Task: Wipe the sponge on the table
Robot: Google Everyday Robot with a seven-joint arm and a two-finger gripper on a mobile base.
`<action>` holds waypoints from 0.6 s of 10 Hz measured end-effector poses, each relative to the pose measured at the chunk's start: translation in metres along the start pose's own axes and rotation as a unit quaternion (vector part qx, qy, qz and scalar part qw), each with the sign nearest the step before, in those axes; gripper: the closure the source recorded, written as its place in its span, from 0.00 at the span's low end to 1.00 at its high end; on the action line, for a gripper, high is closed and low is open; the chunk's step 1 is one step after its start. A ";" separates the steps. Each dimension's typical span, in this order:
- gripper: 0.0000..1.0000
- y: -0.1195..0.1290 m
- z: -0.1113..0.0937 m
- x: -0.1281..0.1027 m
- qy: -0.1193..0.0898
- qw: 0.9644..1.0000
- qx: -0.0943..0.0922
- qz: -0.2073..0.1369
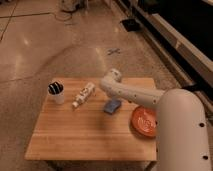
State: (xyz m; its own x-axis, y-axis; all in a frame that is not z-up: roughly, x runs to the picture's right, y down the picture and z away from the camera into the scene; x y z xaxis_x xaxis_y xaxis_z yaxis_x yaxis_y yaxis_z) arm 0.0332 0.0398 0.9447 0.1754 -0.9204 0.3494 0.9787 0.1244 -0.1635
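The sponge (pixel 112 106) is a small blue pad lying flat on the light wooden table (pixel 85 135), a little right of the middle. My white arm reaches in from the lower right, bends at a rounded joint (pixel 113 78) and comes down over the sponge. The gripper (pixel 117 100) is at the sponge's far right edge, mostly hidden behind the arm, and appears to rest on the pad.
A white tube-like bottle (pixel 83 95) lies just left of the sponge. A white cup (pixel 56 92) with dark contents stands at the back left corner. A red bowl (pixel 145 120) sits by the right edge, under my arm. Dark furniture runs along the right.
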 end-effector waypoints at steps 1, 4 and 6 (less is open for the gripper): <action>1.00 -0.009 -0.003 0.000 0.001 1.000 0.006 -0.004; 0.98 -0.043 -0.010 -0.022 -0.007 0.999 0.030 -0.032; 0.79 -0.053 -0.011 -0.041 -0.018 0.998 0.047 -0.044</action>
State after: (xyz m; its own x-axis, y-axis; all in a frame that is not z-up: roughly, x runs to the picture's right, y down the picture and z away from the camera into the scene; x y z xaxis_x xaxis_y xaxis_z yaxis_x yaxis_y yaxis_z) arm -0.0273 0.0666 0.9291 0.0907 -0.9158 0.3913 0.9958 0.0799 -0.0438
